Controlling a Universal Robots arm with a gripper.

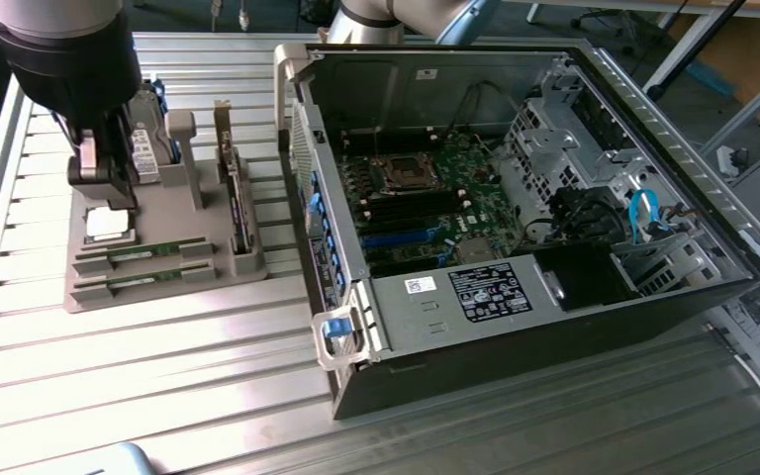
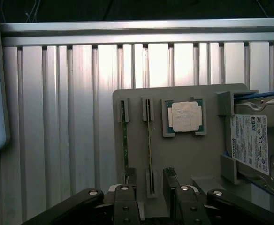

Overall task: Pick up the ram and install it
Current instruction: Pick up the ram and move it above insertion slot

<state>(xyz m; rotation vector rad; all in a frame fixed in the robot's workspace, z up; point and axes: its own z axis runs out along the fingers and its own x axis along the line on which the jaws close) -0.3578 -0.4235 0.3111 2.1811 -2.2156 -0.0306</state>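
Black two-finger gripper (image 2: 149, 194), jaws part open and empty, hovers over a thin green ram stick (image 2: 149, 140) standing edge-up in a flat grey holder tray (image 2: 184, 154).

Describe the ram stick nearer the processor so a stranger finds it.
Beside the black computer case lies a grey holder tray. Two thin green circuit-board sticks stand edgewise in its slots; the wanted ram stick neighbours the square silver processor chip, unlike the outer stick.
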